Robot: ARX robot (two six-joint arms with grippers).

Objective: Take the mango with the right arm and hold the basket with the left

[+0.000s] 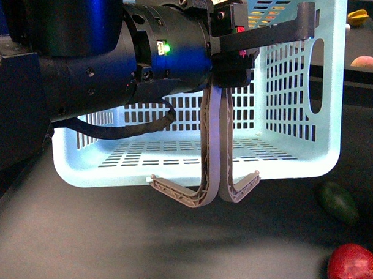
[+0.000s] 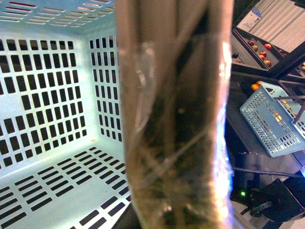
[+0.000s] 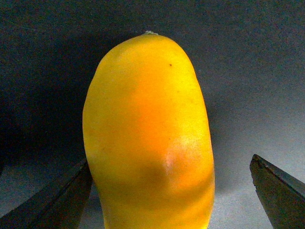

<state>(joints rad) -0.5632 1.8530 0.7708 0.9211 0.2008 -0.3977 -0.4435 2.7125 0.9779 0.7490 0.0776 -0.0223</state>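
Your front view dim, blue glare on bulky black cylindrical left arm [image 1: 115, 63]; grey-brown curved basket handles [image 2: 171, 119] blurred at left wrist; smooth yellow-orange mango [image 3: 147, 133] sharp, bright.

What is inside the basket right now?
Nothing shows in the basket: its slotted walls look bare in the front and left wrist views. The left arm and the handles cover part of its inside.

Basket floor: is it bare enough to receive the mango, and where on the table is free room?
Yes. The basket floor shows only slots, nothing in it, in the front and left wrist views. The dark table before the basket, left of its handles, is also bare. Crowded: front right, with the green fruit and red fruit.
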